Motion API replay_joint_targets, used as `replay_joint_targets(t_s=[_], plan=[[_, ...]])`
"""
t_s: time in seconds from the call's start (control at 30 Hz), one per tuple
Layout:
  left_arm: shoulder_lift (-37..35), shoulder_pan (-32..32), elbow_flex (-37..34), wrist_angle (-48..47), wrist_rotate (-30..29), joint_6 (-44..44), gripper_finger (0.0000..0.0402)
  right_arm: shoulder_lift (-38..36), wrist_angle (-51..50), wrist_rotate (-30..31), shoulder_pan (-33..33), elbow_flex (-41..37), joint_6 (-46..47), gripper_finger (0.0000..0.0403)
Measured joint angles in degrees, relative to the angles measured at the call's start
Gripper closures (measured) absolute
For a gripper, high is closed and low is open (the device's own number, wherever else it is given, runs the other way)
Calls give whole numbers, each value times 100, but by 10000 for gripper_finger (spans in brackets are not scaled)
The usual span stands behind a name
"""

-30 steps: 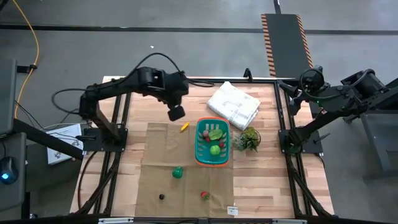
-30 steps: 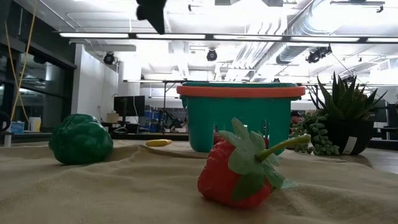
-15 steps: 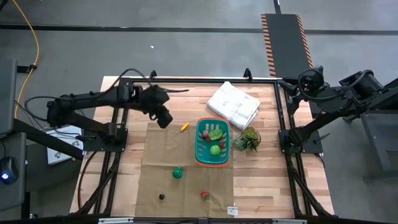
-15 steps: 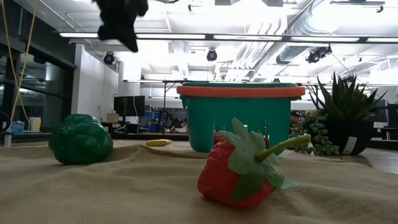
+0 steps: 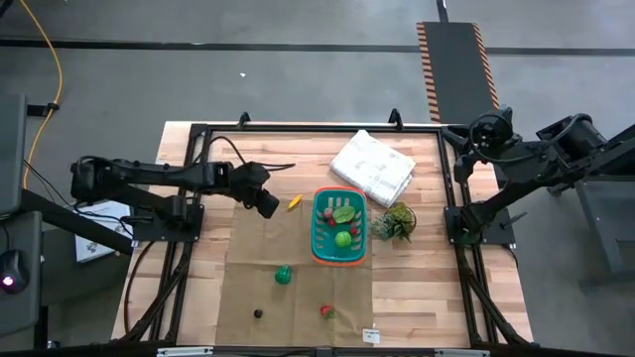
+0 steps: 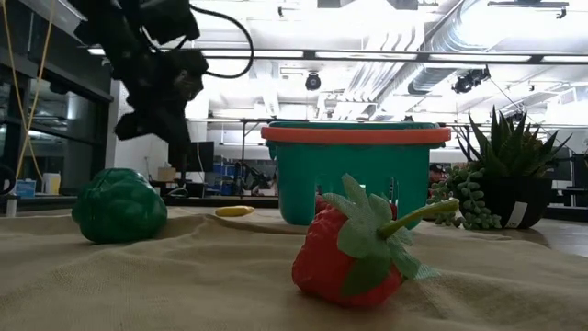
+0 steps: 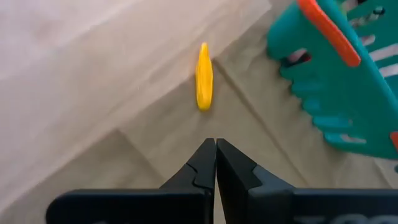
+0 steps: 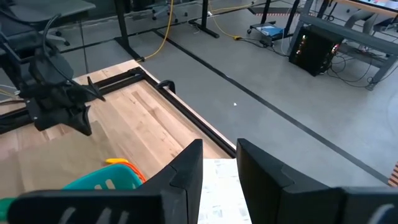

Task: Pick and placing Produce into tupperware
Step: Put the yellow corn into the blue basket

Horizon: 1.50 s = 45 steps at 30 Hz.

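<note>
My left gripper (image 5: 266, 203) is shut and slants down a hand's width above the tan mat, a short way left of the small yellow-orange piece (image 7: 204, 76), which lies on the mat's far edge. The teal tupperware basket (image 5: 339, 228) stands right of that piece and holds a green round piece (image 5: 342, 238) and leafy produce (image 5: 343, 213). On the mat nearer the front lie a green round piece (image 5: 284, 275) and a red berry (image 5: 324, 310). My right gripper (image 8: 219, 155) is raised over the table's far right corner, open and with nothing between its fingers.
A white rumpled cloth (image 5: 373, 167) lies behind the basket and a spiky green plant (image 5: 397, 222) stands to its right. A small dark object (image 5: 258, 313) sits on the mat near the front. Black frame rails run along the table's left, right and far edges.
My left gripper has come down from high above the table to a hand's width over the mat, drawing back a little toward the table's left edge. It has rolled at the wrist and stayed shut. It now points at the yellow-orange piece.
</note>
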Motion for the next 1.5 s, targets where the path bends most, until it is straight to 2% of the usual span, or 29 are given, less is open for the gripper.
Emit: replay_joint_targets(t_s=[0.1, 0.2, 0.37, 0.63, 0.9, 1.17, 1.27, 1.5], plan=[[10, 0, -22, 341, -301, 263, 399, 26, -2, 1, 0, 0, 0, 314], [55, 2, -19, 589, -534, 921, 399, 39, 0, 0, 2, 0, 8, 314], [200, 0, -19, 628, -580, 1917, 399, 72, -2, -4, 0, 0, 42, 314], [354, 0, -21, 848, -662, 2142, 398, 122, -20, -28, 2, 0, 87, 314], [694, 0, -17, 1690, -612, 2514, 398, 144, -24, -36, 2, 0, 153, 314], [1230, 0, -17, 1799, -266, 2578, 396, 146, -26, -43, 1, 1, 186, 314], [1392, 0, -17, 1970, -189, 2493, 375, 146, -26, -45, 2, 0, 182, 314], [1464, 0, -17, 2058, -186, 2289, 295, 146, -28, -82, 2, 0, 188, 314]])
